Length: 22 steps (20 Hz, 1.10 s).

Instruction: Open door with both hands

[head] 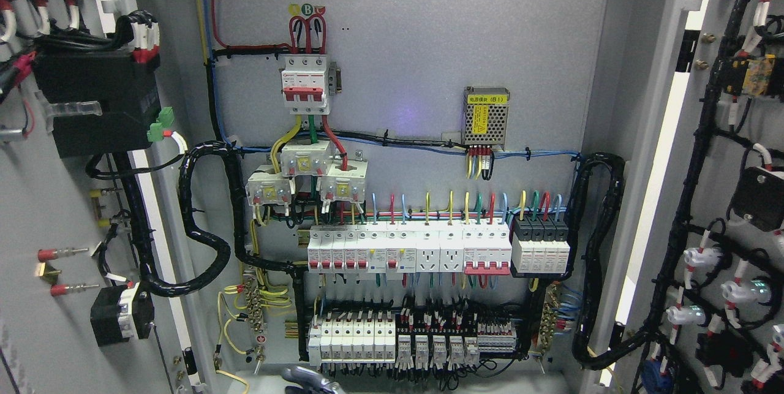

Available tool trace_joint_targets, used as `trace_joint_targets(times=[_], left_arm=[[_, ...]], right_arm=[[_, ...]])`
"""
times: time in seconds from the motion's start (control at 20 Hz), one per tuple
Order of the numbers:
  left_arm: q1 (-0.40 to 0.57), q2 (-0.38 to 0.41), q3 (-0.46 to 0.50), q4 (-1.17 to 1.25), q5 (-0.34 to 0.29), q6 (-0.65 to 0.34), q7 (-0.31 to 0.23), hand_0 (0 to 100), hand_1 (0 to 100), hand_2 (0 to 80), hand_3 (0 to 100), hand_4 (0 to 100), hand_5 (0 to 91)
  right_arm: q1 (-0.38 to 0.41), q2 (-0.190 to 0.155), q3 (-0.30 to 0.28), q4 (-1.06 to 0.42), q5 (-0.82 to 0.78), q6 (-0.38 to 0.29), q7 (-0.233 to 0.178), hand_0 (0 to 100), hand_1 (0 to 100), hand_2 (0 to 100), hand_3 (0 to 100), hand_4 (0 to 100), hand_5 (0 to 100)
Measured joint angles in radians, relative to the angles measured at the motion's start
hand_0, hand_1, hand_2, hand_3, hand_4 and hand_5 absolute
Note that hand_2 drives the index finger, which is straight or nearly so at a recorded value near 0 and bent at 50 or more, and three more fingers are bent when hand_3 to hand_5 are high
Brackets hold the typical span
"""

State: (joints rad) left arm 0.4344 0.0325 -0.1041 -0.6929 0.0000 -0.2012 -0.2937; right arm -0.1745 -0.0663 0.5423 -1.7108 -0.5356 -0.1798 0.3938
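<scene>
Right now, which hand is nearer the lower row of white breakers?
Right. A bit of the right hand shows at the bottom edge, just below the lower row of white breakers; the left hand is out of view.

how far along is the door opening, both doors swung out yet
Done: the left door and right door both stand swung wide, with the breaker rows on the back panel exposed. In hand: nothing visibly gripped; only a grey part peeks in at the bottom edge. Left: seemingly nothing.

Left door (55,210) & right door (729,136) flank cabinet back panel (429,32); breaker row (409,250) below power supply (486,116).
</scene>
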Motion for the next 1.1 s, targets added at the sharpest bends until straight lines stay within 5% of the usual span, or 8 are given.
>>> trace_joint_targets(times=[0.35,0.75,1.1], left_arm=[[0.220,0.115,-0.066,-0.462,0.000,-0.493,0.005,12,39,0.0,0,0,0.0],[0.298,0.194,-0.081,-0.761,0.025,-0.567,0.052,12,39,0.0,0,0,0.0],[0.236,0.203,-0.066,-0.926,0.097,-0.569,0.061,12,39,0.0,0,0,0.0]], right_arm=[[0.211,-0.100,-0.110,-0.110,0.000,-0.245,-0.001,12,39,0,0,0,0],[0.374,-0.204,-0.269,-0.216,-0.002,-0.441,-0.001,12,39,0,0,0,0],[0.455,-0.289,-0.409,-0.269,-0.077,-0.484,-0.001,12,39,0,0,0,0]])
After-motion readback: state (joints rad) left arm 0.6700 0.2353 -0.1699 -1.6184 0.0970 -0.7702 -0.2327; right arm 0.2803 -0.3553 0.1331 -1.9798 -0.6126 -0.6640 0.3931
